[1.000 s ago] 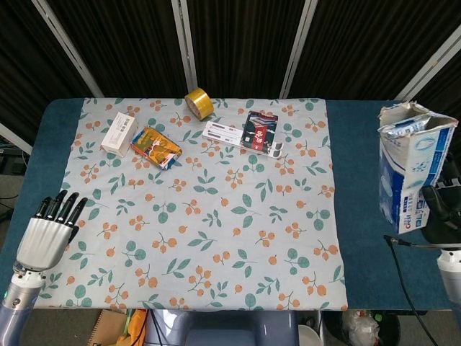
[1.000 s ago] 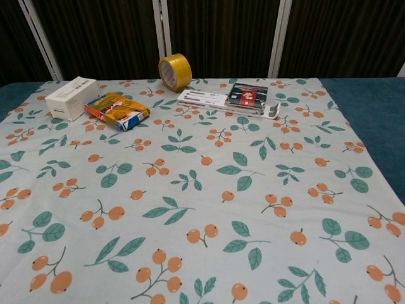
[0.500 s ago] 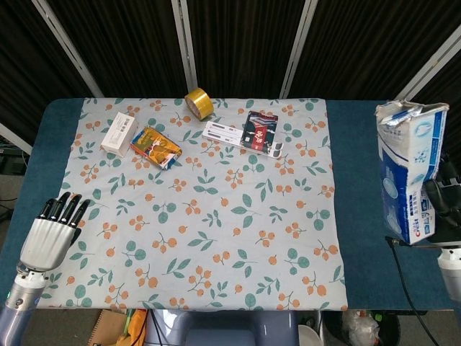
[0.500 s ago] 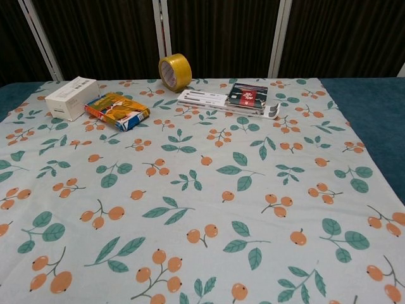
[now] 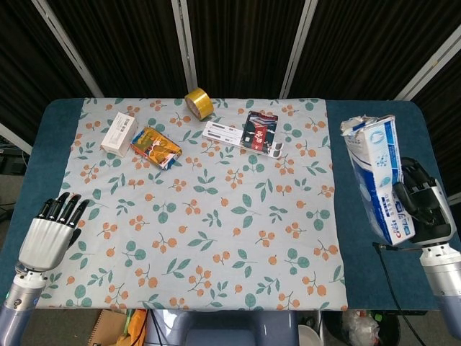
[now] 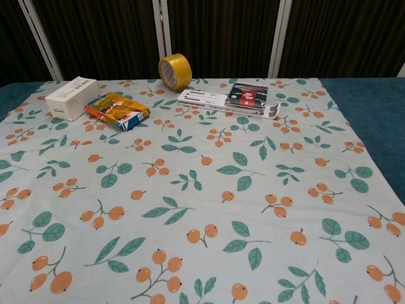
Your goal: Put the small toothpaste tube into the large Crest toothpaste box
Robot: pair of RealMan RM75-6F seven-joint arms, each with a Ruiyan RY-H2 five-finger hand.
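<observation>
While the right hand (image 5: 421,205) grips the big toothpaste box (image 5: 376,176) with its fingers wrapped around it, the box leans over the blue surface (image 5: 364,277), just right of the flowery cloth (image 5: 216,216). Its torn top is open. On the far part of the cloth lies the small toothpaste tube (image 5: 229,132), beside a tape roll (image 5: 198,103). Left of the cloth, the left hand (image 5: 49,234) holds nothing, fingers straight and a little apart.

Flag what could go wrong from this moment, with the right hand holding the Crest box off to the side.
1. The right hand grips the large Crest box near its lower end, tilted; it might slip or pivot.
2. Its torn open end looks crumpled, so the small toothpaste tube could catch on the flaps.
3. The tube lies partly under a dark card, so fingers may drag both.
</observation>
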